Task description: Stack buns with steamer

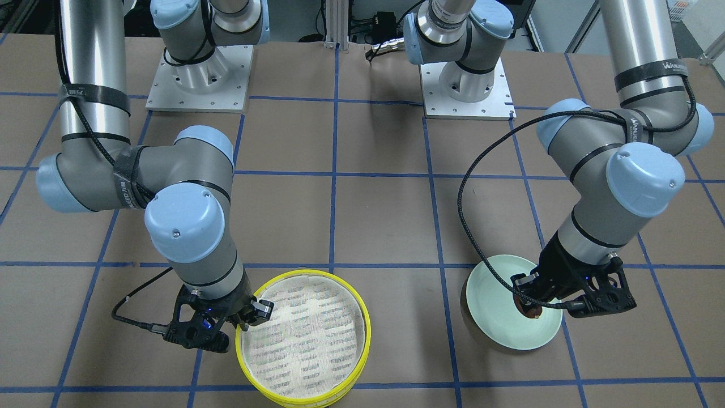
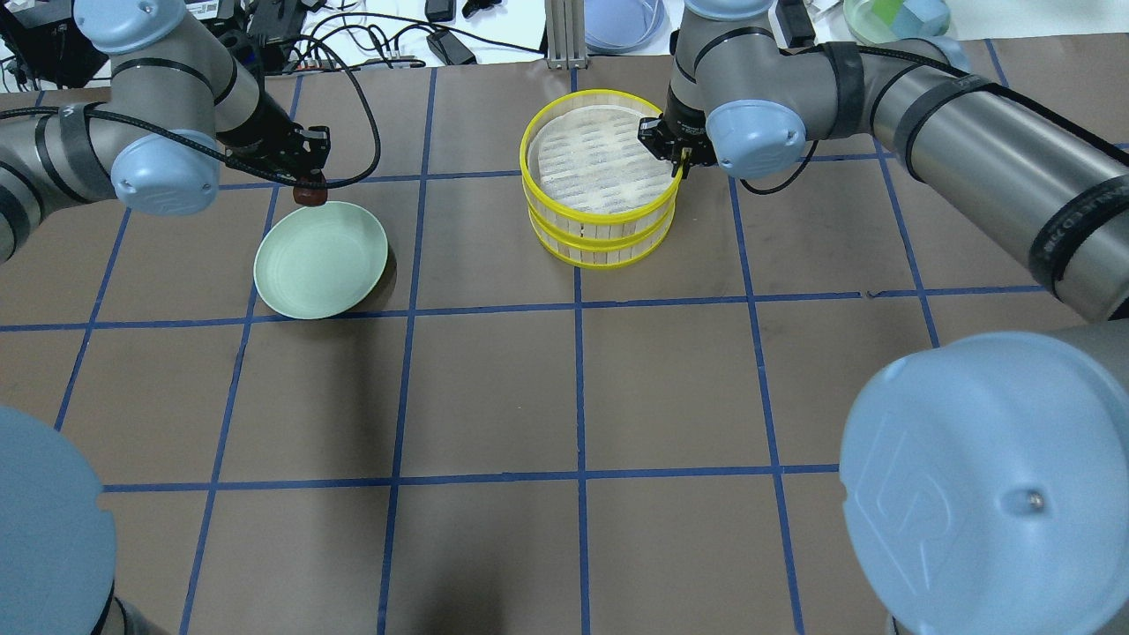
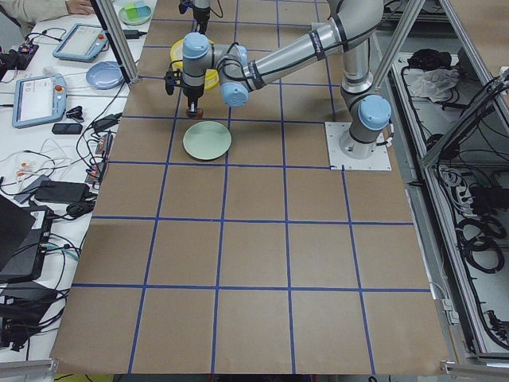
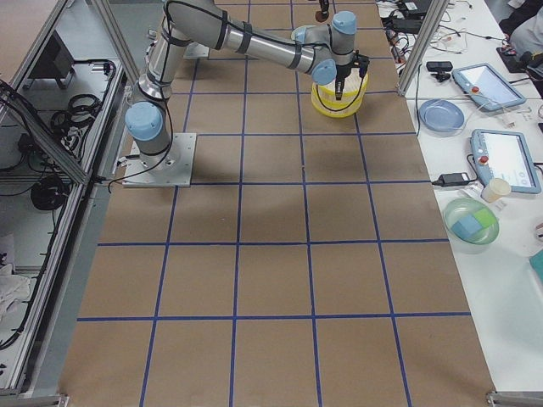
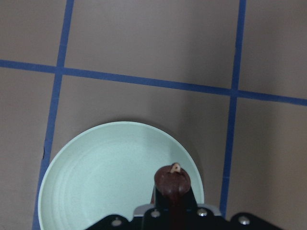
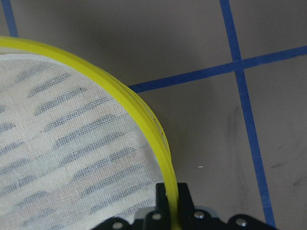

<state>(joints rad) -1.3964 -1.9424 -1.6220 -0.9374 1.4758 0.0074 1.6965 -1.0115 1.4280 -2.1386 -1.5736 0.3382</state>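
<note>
Yellow-rimmed steamer (image 2: 609, 231), two trays stacked, sits far centre on the tabletop (image 2: 564, 388); right hand (image 2: 681, 164) is pinched on the top tray's rim at its right side. Left hand (image 2: 308, 183) clamps the dark brown bun (image 2: 310, 194) at the far edge of the pale green plate (image 2: 319, 265), left of the steamer.
</note>
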